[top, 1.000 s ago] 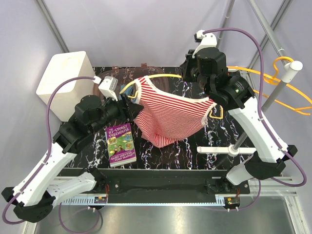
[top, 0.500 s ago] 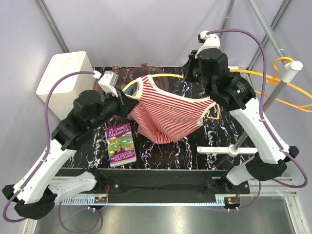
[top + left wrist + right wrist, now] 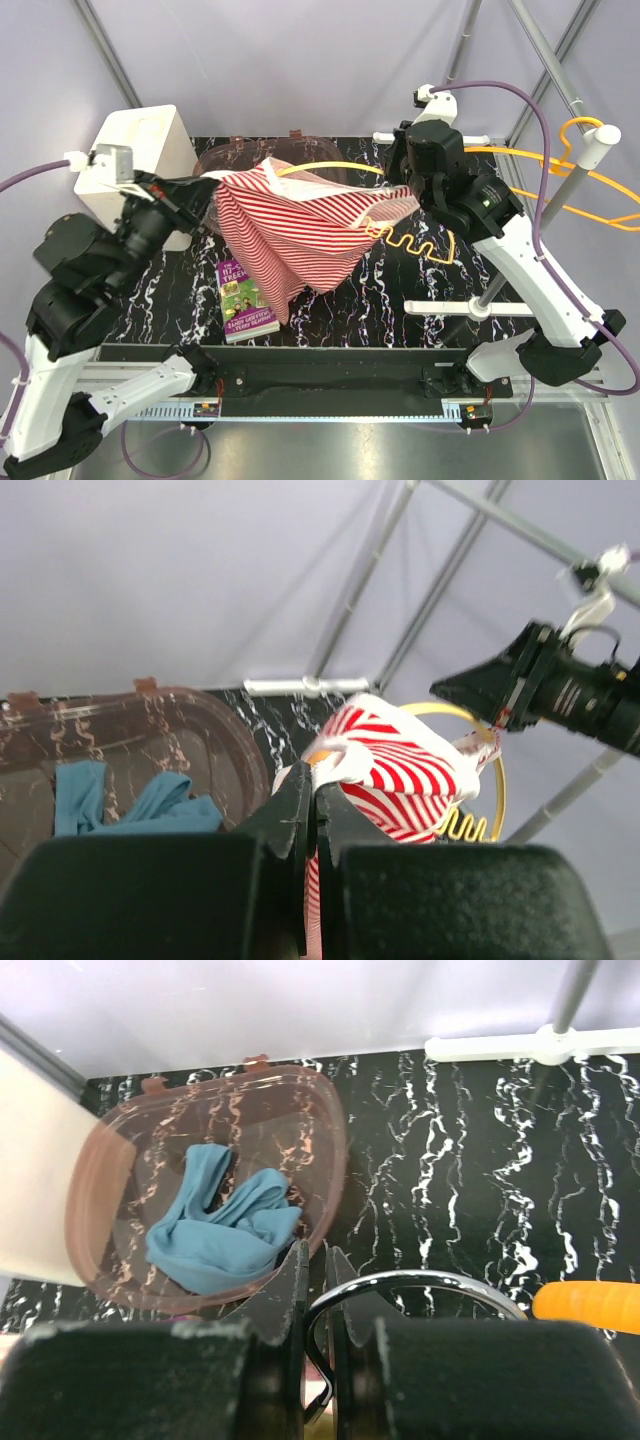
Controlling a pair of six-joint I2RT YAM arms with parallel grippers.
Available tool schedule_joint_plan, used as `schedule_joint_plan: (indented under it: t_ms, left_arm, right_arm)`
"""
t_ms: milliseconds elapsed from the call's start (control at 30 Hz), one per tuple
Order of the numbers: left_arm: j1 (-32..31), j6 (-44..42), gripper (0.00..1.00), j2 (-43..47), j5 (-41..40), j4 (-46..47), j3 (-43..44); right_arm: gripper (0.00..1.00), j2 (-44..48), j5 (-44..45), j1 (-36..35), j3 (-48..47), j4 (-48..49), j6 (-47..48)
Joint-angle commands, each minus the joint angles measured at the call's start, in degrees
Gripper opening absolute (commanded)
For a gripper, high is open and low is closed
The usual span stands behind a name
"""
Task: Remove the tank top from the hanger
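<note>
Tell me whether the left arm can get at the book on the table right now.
Probably not: the left hand is shut on the tank top, up off the table, and the cloth hangs over part of the book. It would have to let go first.

You get bright, even, diffuse light from overhead in all 3 views, no hard shadows. Only soft shade under the tank top point(image 3: 290, 230) on the table point(image 3: 370, 312); faint sheen on the marble, no glare. Wrist cams: left gripper fingers point(image 3: 288, 825) & right gripper fingers point(image 3: 285, 1295) are dark, out of focus. Bkgd mostly sharp; left cam's top-right corner is smeared.
</note>
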State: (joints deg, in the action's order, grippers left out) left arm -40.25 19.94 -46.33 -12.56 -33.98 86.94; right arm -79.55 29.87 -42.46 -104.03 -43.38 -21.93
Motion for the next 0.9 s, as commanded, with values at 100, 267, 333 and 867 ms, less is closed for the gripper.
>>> schedule_joint_plan:
  t_ms: [100, 267, 333, 867]
  left_arm:
    - [0.08, 1.40, 0.00, 1.24, -7.48, -0.28, 0.43]
    - [0.00, 6.51, 0.00, 2.03, -13.10, -5.84, -2.64]
    - [0.00, 8.52, 0.00, 3.52, -12.85, -5.75, -5.27]
    - [0.00, 17.32, 0.00, -3.76, 23.60, 13.14, -16.36]
  right_arm:
    - [0.00, 4.05, 5.91, -0.26, -1.09, 3.46, -4.24]
    - [0.00, 5.28, 6.34, -0.17, -3.02, 5.93, -8.47]
    - [0.00, 5.54, 7.13, -0.17, -3.64, 6.72, -10.05]
    - [0.00, 1.25, -4.63, -0.17, 1.37, 34.64, -26.40]
